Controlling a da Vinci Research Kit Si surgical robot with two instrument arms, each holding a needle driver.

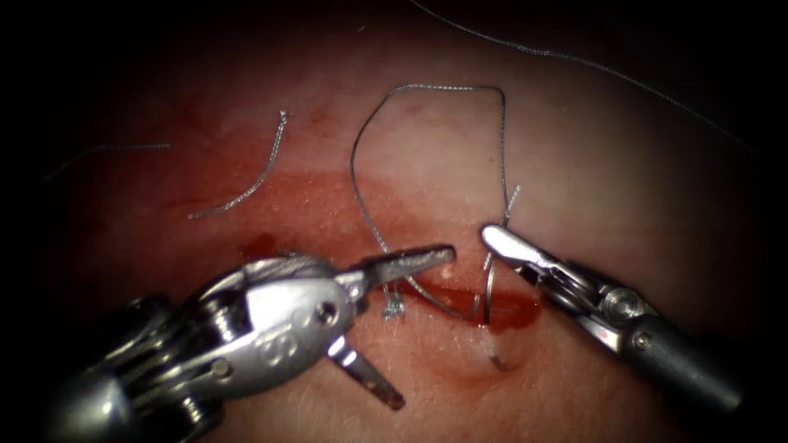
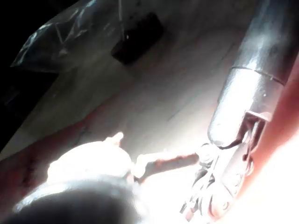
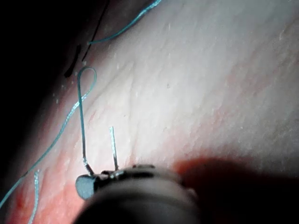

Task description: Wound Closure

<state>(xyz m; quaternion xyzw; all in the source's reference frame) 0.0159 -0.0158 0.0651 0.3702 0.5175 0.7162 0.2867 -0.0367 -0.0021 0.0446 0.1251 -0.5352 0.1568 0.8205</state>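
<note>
1. looking down the endoscope view, we see the left arm's steel needle driver rise from the lower left of the frame with its jaws spread wide, one blade reaching toward the centre and the other pointing down, and holding nothing.
2. we see the right arm's slim steel needle driver enter from the lower right, jaws closed on the curved steel needle near its upper end, where the thread joins it.
3. we find the needle at the centre, standing in the red cut in the pale pink pork tissue; its lower curve shows faintly under the surface just below the cut.
4. we trace the thin grey thread from the needle up into a tall loop at top centre, then down under the left tool's upper blade into the cut.
5. we note a short cut end of thread lying loose on the tissue at upper left, well apart from both tools.
6. we see red fluid staining the tissue across the middle band.
</note>
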